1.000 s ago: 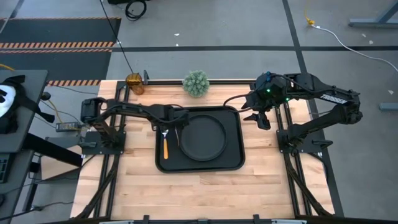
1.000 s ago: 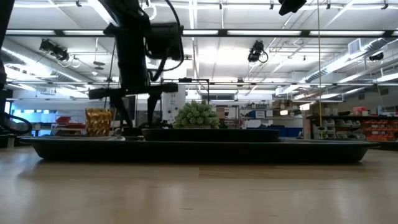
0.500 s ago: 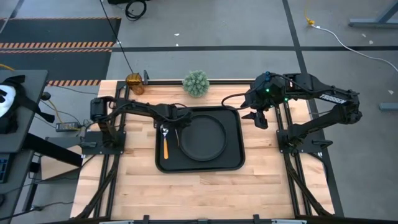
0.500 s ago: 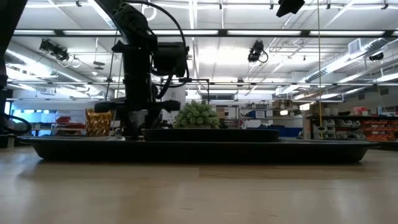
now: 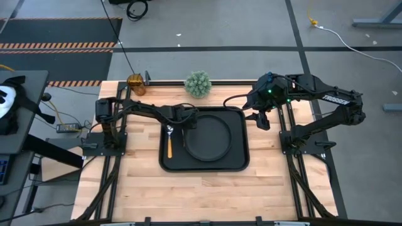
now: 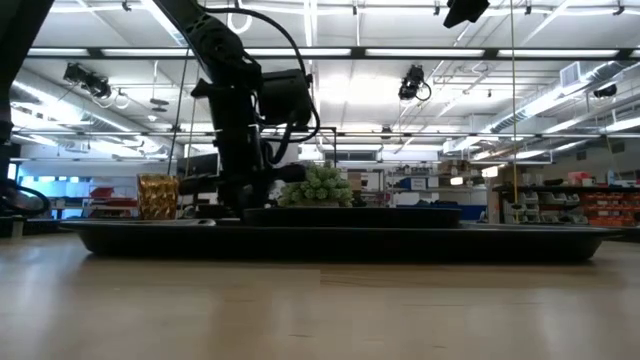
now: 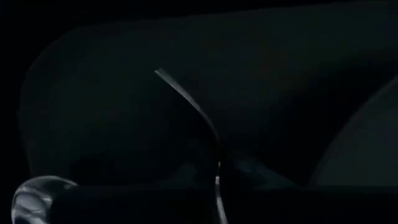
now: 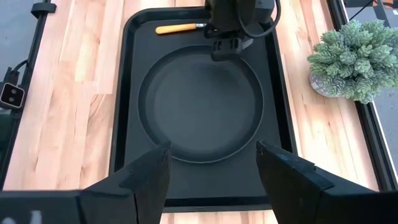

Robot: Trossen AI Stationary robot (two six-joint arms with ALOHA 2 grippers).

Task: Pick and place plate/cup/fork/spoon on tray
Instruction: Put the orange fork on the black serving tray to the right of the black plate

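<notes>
Tray (image 5: 204, 164): one, black, rectangular, lying mid-desk between the two arms.
Plate (image 5: 208, 137): one, round, black, resting inside the tray, toward its right side.
Cup (image 5: 136, 84): one, amber, standing at the desk's far-left corner, well apart from the tray.
Utensils (image 5: 168, 144): two, an orange-handled spoon lying in the tray's left strip beside the plate and a thin fork by the plate's left rim; only the high and right wrist views show the orange handle.
Plant (image 5: 198, 84): one, fuzzy green, at the desk's far edge.
Left gripper (image 5: 188, 120): low over the plate's far-left rim. The right wrist view shows it from above; finger spacing cannot be told. The left wrist view shows only dark surfaces, a thin metal strip and the spoon's shiny bowl.
Right gripper (image 8: 211, 163): fingers spread apart, nothing between them, raised near the tray's far-right corner.
Low view: cup and plant appear behind the tray rim.
</notes>
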